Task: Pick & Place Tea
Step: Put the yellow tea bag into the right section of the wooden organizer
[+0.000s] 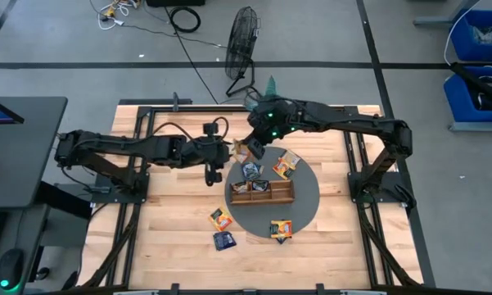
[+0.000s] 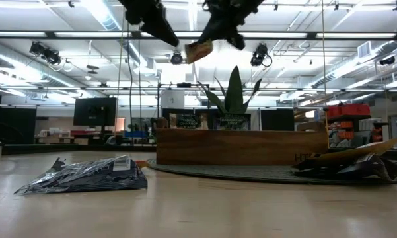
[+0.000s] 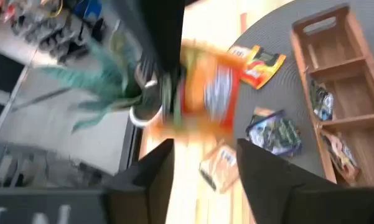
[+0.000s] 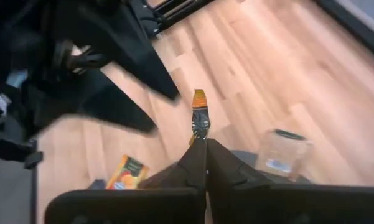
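Note:
My right gripper (image 1: pixel 252 149) is shut on an orange sachet (image 2: pixel 199 47), lifted high over the round mat's far-left edge. My left gripper (image 3: pixel 202 168) is open beside it, toward the table's left, and touches nothing. The wooden tray (image 1: pixel 263 192) stands on the dark round mat (image 1: pixel 307 197) with sachets in two compartments. A bluish sachet (image 1: pixel 252 170) and an orange one (image 1: pixel 286 164) lie on the mat beyond the tray. Another sachet (image 1: pixel 281 229) lies on the mat's near edge. An orange sachet (image 1: pixel 221 219) and a dark blue sachet (image 1: pixel 225 240) lie on the wood. My right gripper pinches the orange sachet between its two fingers (image 4: pixel 196 163) by one end (image 4: pixel 200 132). The sachet shows edge-on and sticks out past the fingertips. It is lifted clear of the table and tilted (image 2: pixel 199 47).
A plant (image 2: pixel 234 92) stands at the table's far edge and a floor fan stands beyond it. Black frame rails (image 1: pixel 143 131) run along the table's left and right sides. A crumpled dark sachet (image 2: pixel 86 175) lies close in the low view.

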`<state>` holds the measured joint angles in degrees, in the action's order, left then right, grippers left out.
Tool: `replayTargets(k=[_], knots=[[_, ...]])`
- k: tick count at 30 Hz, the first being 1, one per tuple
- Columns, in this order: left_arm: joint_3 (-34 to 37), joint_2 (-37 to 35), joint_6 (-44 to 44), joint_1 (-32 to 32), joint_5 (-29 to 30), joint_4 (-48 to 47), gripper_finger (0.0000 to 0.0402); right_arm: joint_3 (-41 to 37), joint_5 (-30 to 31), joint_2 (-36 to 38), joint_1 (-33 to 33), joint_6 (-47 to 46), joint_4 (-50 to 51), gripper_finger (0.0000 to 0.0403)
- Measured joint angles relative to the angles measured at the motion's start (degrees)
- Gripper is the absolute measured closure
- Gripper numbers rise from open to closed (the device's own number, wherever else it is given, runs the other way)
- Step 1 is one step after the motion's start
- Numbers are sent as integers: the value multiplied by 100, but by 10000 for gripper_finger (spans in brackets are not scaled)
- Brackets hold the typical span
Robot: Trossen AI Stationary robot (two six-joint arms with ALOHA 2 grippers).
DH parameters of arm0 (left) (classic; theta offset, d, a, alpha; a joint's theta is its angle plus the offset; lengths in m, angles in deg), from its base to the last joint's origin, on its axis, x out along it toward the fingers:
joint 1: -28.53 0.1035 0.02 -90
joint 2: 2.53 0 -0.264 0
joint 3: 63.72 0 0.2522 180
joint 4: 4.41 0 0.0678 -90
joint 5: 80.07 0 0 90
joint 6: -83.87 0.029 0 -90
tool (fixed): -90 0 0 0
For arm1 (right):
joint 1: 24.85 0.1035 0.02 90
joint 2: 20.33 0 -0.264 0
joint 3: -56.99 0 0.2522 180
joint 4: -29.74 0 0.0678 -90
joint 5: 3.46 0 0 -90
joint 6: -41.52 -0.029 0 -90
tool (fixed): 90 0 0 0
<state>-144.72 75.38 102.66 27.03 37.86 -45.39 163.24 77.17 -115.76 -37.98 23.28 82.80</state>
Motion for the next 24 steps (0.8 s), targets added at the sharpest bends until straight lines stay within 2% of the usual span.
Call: replayTargets(k=[4, 9, 13, 18, 24], knots=[[0, -224, -482, 111, 349, -351, 178, 0, 360, 577, 225, 478, 213, 403], [6, -520, -1365, 301, 501, -694, 158, -361, 617, 1472, 1152, 1745, 589, 403], [3, -600, -1705, 399, 510, -719, 157, -1387, 1262, 2091, 1506, 1247, 1043, 403], [4, -605, -1790, 402, 412, -532, 163, -3159, 1262, 2990, 1838, 968, -293, 403], [4, -601, -1827, 400, -270, -183, 163, -5076, 1081, 3637, 2029, 1123, -2450, 403]])
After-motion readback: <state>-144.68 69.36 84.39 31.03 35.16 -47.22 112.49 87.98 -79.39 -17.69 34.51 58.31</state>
